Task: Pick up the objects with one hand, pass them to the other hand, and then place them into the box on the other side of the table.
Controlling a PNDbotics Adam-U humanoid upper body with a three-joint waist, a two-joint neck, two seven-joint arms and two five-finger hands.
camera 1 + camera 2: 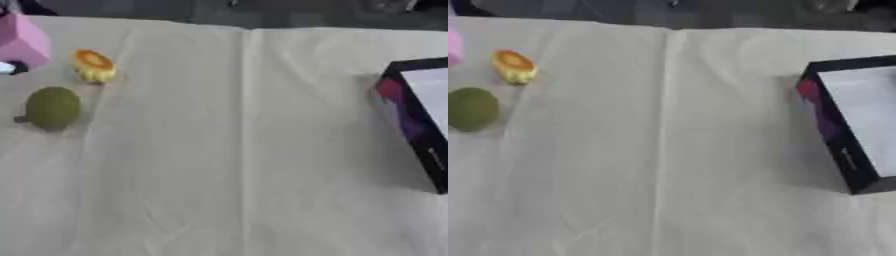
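Only a fingertip of my left hand shows, at the left edge of the left eye view; my right hand is out of sight, so I cannot tell how it is set or whether it holds anything.

Nearest my left side lies a green fruit [52,107] with a short stem, round and resting on the cloth [236,165]. Just beyond it, apart from it, sits a yellow piece with an orange top [94,65]. Past that, at the left edge, my left hand holds a pink block [21,42] above the table, a small dark-and-white fingertip [10,67] beside its foot. Well apart, on the right, the dark box [833,135] lies open with a pale floor and nothing that I can see in it.

I judge the task at its start: the pink block picked, nothing passed. The next move calls for my left hand to carry the pink block toward the middle for the right hand to take, then on to the box.

Counted: one green fruit, one yellow piece, one pink block, one box.
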